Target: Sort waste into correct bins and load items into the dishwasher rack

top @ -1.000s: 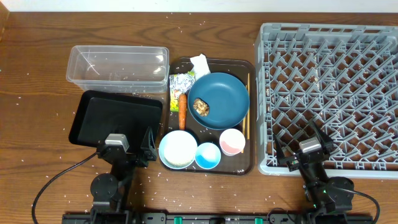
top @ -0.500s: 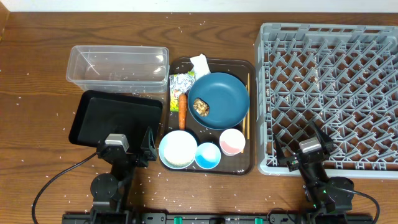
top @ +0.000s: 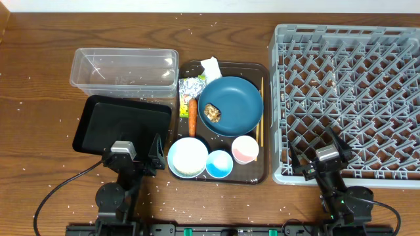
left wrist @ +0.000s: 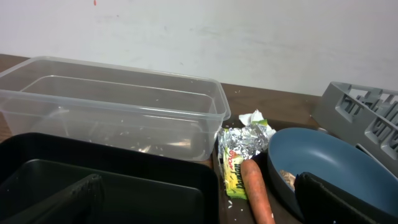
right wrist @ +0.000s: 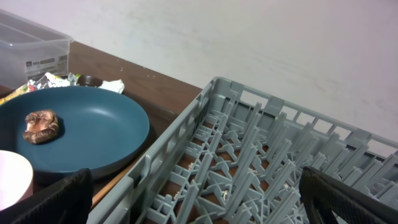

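Observation:
The large blue bowl [top: 230, 105] holds a brown food lump [top: 212, 113] on the dark brown serving tray [top: 262, 177]. Beside it lie the orange carrot [top: 192, 116], the green-yellow wrapper [top: 191, 88] and the white tissue [top: 210, 67]. The white bowl [top: 188, 157], small light-blue bowl [top: 219, 163] and pink cup [top: 245, 149] stand at the tray's front. The chopsticks [top: 260, 111] lie along its right side. The clear tub [top: 125, 71] and black tray [top: 121, 124] are to the left, the grey rack [top: 348, 98] to the right. My left gripper [top: 136, 149] is open over the black tray's front edge. My right gripper [top: 323, 153] is open over the rack's front left corner.
Loose white rice grains [top: 39, 88] are scattered over the wooden table. In the left wrist view the carrot [left wrist: 256, 190] and wrapper [left wrist: 239, 155] lie between the black tray and the blue bowl [left wrist: 329, 165]. In the right wrist view the rack [right wrist: 261, 162] fills the lower right.

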Tool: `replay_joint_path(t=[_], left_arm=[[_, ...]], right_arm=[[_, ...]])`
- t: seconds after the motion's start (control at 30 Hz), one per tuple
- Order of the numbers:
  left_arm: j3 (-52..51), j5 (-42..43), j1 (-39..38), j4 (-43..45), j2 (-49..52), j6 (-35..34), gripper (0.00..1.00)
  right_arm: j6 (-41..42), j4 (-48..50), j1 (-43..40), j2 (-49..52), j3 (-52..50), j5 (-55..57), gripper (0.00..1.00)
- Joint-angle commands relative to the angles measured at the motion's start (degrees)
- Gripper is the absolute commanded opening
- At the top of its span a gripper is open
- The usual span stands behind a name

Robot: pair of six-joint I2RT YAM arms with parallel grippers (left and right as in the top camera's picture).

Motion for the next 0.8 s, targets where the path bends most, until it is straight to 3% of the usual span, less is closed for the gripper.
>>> replay_joint_path(t=[0.0,0.37,0.53,0.63,0.77], left_arm=[[-1.4,0.2,-0.2,-1.0,-0.4,0.9,0.98],[-1.4,3.0,-0.2,-0.8,-0.4,-0.8,0.98],[-1.4,11.3,-0.2,2.5,-0.4,-1.1,0.98],[-0.3,16.6,-0.2,7.8,-0.4,-1.4,0.98],[5.7,16.9,-0.2,4.6,0.7,-1.5,0.98]], right_arm=[[-0.5,0.1,0.1,-0.3,-0.2,-0.5,0.99],[-0.7,0.6,0.1,-0.3,-0.2,-2.4,0.99],[-0.4,1.6,0.1,-0.3,-0.1,-11.0,0.99],[5.6,1.7,0.1,-0.3,2.1,-14.0,0.99],[10.9,-1.9,0.1,0.5,8.7,-13.1,0.99]])
